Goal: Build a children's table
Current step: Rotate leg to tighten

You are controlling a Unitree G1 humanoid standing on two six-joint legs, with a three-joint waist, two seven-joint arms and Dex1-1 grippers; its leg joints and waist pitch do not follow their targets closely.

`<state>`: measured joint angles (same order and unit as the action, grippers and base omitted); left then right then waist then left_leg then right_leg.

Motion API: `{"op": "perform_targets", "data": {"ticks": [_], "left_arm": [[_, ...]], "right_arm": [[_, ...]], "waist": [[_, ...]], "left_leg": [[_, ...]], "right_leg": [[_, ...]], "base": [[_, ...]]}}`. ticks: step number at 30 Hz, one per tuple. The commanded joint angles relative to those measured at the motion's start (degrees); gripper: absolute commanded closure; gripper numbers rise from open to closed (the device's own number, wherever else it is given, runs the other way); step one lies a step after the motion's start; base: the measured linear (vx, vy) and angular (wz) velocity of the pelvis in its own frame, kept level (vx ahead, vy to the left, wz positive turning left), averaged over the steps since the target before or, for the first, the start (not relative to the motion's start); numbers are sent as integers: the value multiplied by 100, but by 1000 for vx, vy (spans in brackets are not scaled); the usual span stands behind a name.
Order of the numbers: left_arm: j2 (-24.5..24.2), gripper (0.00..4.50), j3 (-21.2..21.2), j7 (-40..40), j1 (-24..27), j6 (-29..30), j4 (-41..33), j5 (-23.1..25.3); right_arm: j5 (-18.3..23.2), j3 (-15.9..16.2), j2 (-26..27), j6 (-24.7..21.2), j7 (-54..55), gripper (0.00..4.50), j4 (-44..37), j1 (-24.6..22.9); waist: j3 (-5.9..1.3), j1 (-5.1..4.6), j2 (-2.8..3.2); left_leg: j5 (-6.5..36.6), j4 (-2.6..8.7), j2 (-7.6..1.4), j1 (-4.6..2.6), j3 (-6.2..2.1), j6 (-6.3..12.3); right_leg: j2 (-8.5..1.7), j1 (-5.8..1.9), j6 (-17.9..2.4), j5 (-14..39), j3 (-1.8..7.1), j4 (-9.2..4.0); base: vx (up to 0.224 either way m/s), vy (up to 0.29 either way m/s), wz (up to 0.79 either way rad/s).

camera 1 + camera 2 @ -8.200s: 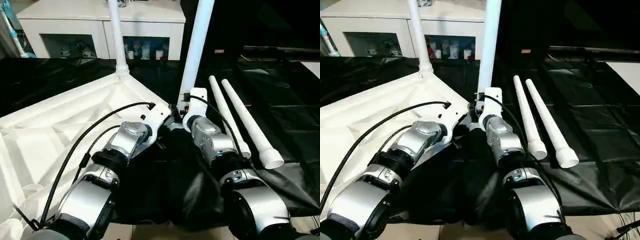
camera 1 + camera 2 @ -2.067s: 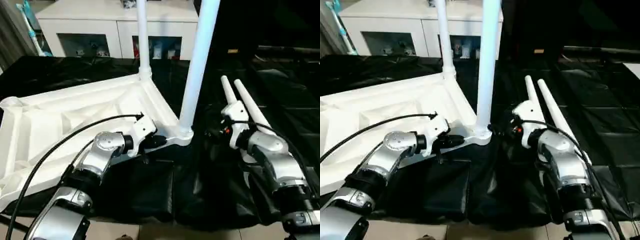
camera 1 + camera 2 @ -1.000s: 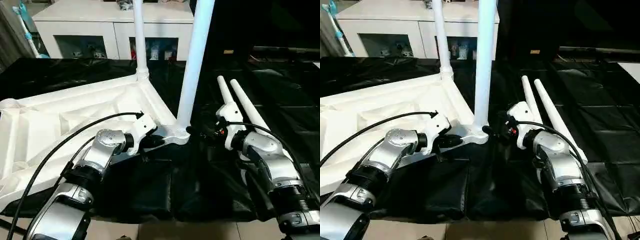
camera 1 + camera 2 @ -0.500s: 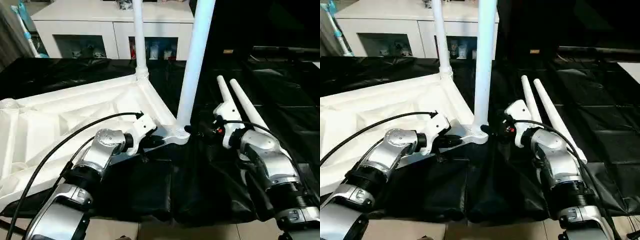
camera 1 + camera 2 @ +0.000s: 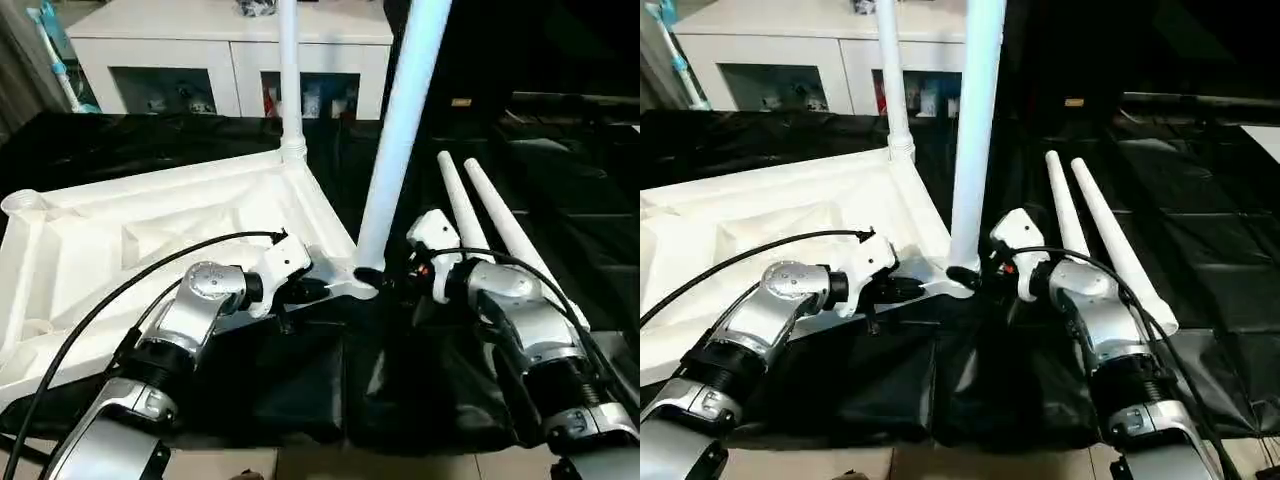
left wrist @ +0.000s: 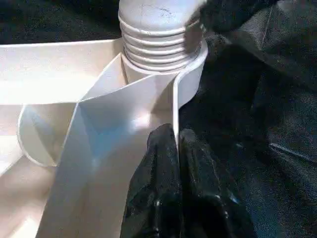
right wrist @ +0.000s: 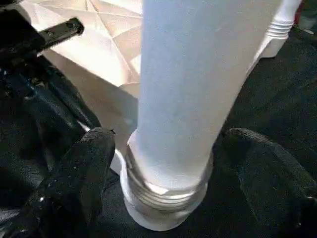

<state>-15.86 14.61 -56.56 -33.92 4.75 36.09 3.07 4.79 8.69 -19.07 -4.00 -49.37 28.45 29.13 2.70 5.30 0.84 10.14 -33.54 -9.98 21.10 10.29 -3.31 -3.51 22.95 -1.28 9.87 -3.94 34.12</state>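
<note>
**Right gripper straddles the near-corner leg**

The children's table (image 5: 150,225) lies upside down on the black cloth (image 5: 560,180). It looks like light, stiff, smooth plastic — best gripped low, by the threaded collar. The left gripper (image 6: 174,144) is pinched shut on the thin rim wall beside the corner socket. The right gripper (image 7: 163,163) stands wide open around the upright leg (image 5: 400,130), holding nothing. Two loose legs (image 5: 490,215) lie just beside the right forearm — a sweep could roll them. A white cabinet (image 5: 220,50) stands behind.

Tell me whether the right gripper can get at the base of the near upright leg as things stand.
Probably yes. The right gripper is open, with a finger on either side of the near leg just above its threaded base; nothing lies between them. The left gripper pinches the tabletop rim.
</note>
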Motion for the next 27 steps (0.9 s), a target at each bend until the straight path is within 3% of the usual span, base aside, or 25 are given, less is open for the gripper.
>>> {"op": "perform_targets", "data": {"ticks": [1,9,10,21,27], "left_arm": [[37,443,244,-157,151,-22,134,37],[19,443,213,-182,147,3,122,51],[20,450,216,-196,150,8,119,47],[-1,450,225,-214,176,36,92,52],[-38,450,222,-241,197,52,77,52]], "right_arm": [[-117,78,-68,142,-77,60,130,86],[-55,31,50,257,-50,60,334,167],[-15,8,94,298,-57,89,393,183],[1,19,186,435,-97,175,588,185],[-1,31,234,489,-116,190,644,185]], "waist": [[-338,-15,-114],[-342,-21,-103],[-344,-17,-106],[-344,-18,-114],[-349,-23,-115]], "left_leg": [[1119,373,-328,-51,-104,424],[1109,372,-334,-54,-107,464],[1111,369,-337,-57,-105,460],[1092,369,-336,-55,-102,473],[1059,369,-336,-47,-104,480]], "right_leg": [[-534,-268,-1020,1688,298,-438],[-527,-265,-1043,1630,297,-430],[-531,-268,-1051,1632,298,-433],[-530,-269,-1078,1581,297,-423],[-531,-278,-1080,1540,298,-413]], "base": [[0,0,0],[0,0,0],[0,0,0],[0,0,0],[0,0,0]]}}
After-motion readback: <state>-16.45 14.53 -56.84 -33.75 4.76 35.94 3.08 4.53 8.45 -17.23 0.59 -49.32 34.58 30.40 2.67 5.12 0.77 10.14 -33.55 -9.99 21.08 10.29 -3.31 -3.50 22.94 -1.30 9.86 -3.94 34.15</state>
